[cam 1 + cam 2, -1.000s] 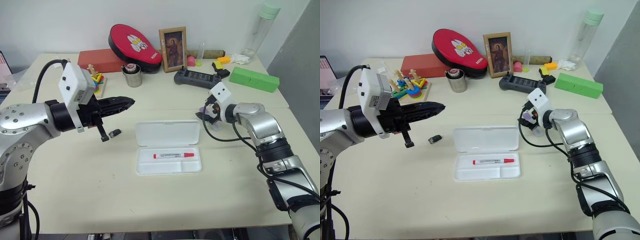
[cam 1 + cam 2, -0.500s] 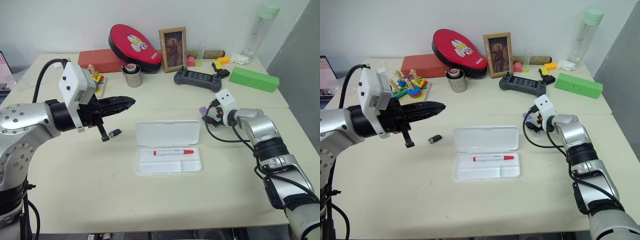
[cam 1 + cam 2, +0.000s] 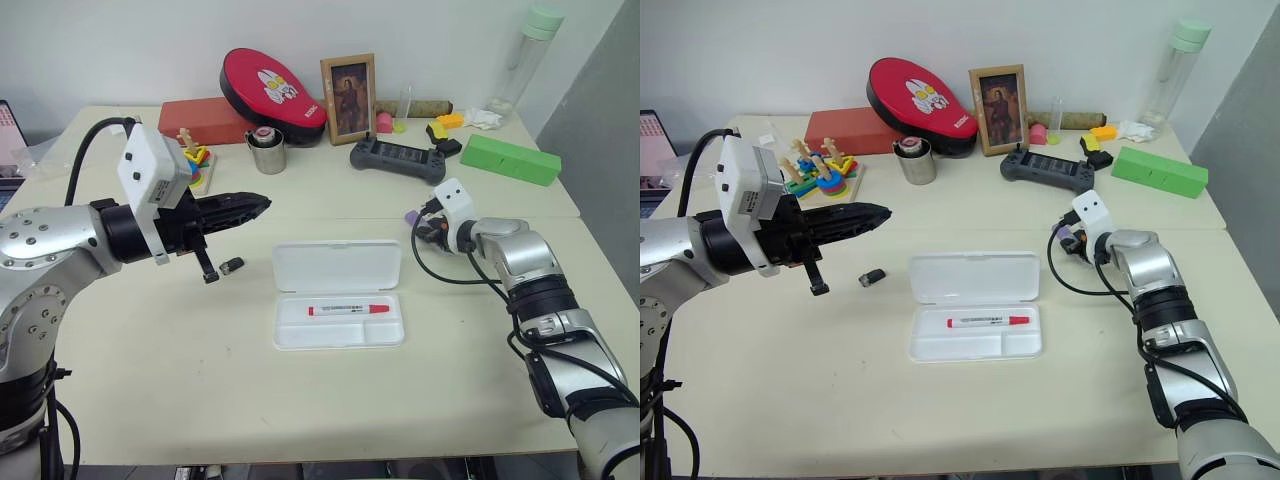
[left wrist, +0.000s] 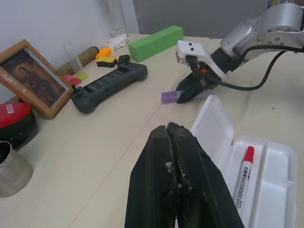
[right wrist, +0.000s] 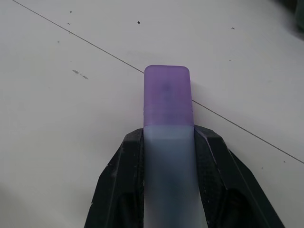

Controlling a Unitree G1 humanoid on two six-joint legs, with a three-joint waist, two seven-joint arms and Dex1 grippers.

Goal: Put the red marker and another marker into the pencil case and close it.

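The pencil case [image 3: 338,268] lies open in the middle of the table, lid tipped back. The red marker [image 3: 347,309] rests in its long tray compartment. The other marker [image 5: 167,95], purple cap and pale body, lies on the table right of the case, also seen as a purple end [image 3: 411,217]. My right gripper [image 3: 425,226] is down at the table with its black fingers [image 5: 127,166] pressed against both sides of the marker's body, the cap sticking out past them. My left gripper [image 3: 262,203] is shut and empty, held above the table left of the case.
A small dark stub [image 3: 231,266] lies left of the case. Behind stand a black game controller [image 3: 390,158], a green box [image 3: 508,158], a picture frame [image 3: 347,98], a metal cup [image 3: 266,152], a stacking toy [image 3: 192,160] and a tall bottle [image 3: 525,55].
My right gripper has dropped to the table and its fingers have closed in on the purple marker. The left arm has kept still.
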